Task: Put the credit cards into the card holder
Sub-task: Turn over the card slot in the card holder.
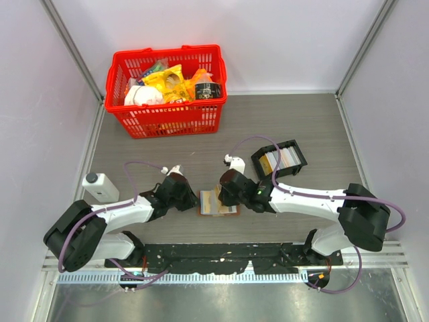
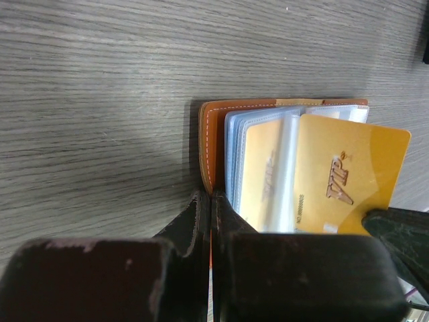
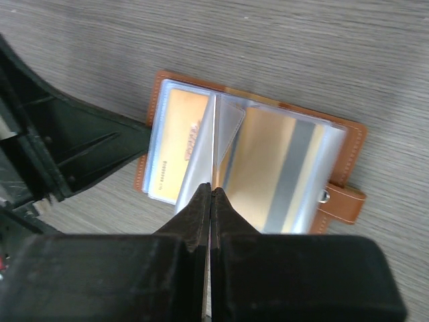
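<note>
Mid-insertion, by the look of it: card holder [image 1: 218, 203] lying open at the centre of the top view, between the two arms. Left gripper [image 2: 209, 208] closed tight at the lower left edge of the leather cover, seemingly pinching it to pin it flat. Right gripper [image 3: 211, 194] clamped on one yellow credit card [image 2: 348, 168], seen edge-on from the right wrist and standing over the middle fold among the clear sleeves.

Next move, as a judgement: tilting the card flat, finding the mouth of a free sleeve and sliding in without buckling the plastic; holder to be kept from shifting.

Count: one card holder; two grippers, both shut; one card in the grip; two yellow cards visibly pocketed, one per side; more cards in the black tray [image 1: 301, 152], right of centre, too small to count.
</note>
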Motion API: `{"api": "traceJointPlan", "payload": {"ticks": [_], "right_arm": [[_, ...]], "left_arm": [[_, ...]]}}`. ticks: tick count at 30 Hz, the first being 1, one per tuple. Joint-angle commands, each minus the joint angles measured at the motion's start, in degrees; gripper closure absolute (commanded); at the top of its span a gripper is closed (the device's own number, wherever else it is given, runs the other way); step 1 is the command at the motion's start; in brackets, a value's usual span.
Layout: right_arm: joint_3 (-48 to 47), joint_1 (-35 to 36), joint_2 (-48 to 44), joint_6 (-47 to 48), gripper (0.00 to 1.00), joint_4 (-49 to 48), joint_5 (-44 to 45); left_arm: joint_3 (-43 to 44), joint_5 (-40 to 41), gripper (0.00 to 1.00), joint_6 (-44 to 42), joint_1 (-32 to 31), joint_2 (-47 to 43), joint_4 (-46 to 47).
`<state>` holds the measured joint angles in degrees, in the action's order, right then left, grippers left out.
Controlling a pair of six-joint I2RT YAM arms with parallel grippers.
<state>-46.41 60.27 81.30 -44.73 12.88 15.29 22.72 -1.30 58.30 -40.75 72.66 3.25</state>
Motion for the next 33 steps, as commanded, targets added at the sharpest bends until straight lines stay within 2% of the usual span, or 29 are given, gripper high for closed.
{"api": "traceJointPlan", "payload": {"ticks": [1, 7, 17, 23, 33], "right_arm": [[-1.5, 0.2, 0.2, -0.3, 0.99, -8.0, -4.7], [-2.1, 0.2, 0.5, -0.4, 0.99, -11.5, -7.7], [3.0, -3.1, -9.1, -1.8, 0.99, -9.0, -1.8], [6.6, -6.8, -13.7, -3.0, 0.99, -1.8, 2.1], [6.3, -7.0, -12.1, -2.0, 0.99, 4.0, 3.7]], "left_arm": [[-1.3, 1.6, 1.0, -1.3, -0.1, 2.3, -6.1], [-1.5, 1.7, 1.0, -1.2, -0.2, 2.1, -6.1], [-1.9, 2.2, 1.0, -0.7, -0.1, 1.3, -6.8], [-1.8, 2.2, 1.0, -0.7, -0.2, 1.3, -6.9], [-1.2, 2.0, 1.0, -1.0, -0.1, 2.0, -6.8]]}}
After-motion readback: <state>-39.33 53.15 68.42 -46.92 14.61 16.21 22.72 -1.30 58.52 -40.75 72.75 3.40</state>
